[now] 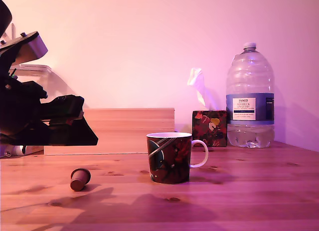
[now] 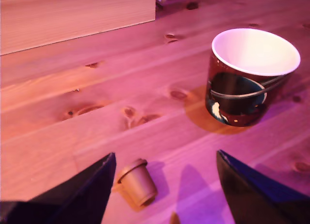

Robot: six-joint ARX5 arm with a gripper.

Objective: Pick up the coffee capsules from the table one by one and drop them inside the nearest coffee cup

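Exterior view first. Coffee cup (image 1: 169, 158) upright on the table (image 1: 239, 201), near the middle, handle turned toward the exterior view's right, white inside just visible at the rim. Coffee capsule (image 1: 79, 179) lying on its side on the bare wood, well apart from the cup toward the exterior view's left, slightly nearer the camera. Gripper (image 1: 75, 122) raised above the tabletop, higher than the cup's rim and above the capsule in the exterior view, dark fingers pointing toward the cup (gap between them not readable from this angle). Behind the cup: a pale wooden box (image 1: 124, 131) against the wall, a patterned tissue box (image 1: 210, 127) with a tissue sticking up, and a large water bottle (image 1: 249, 99) beyond the cup's handle side, just beside the tissue box.

Wrist view next. Gripper (image 2: 164, 185) spread wide, capsule in view between the two dark fingers (image 2: 82, 190), wood showing around it in the gap. Capsule (image 2: 137, 182) tipped over on the table (image 2: 97, 117), flared rim (image 2: 131, 167) pointing away from the camera, just beside the inner edge of one finger, whether touching it or not hard to tell. Cup (image 2: 242, 88) well apart from the capsule, beyond the other finger, white interior empty as far as visible (bottom partly hidden by the rim). Wooden box (image 2: 72, 16) edge further back from the cup, across the knotted planks.
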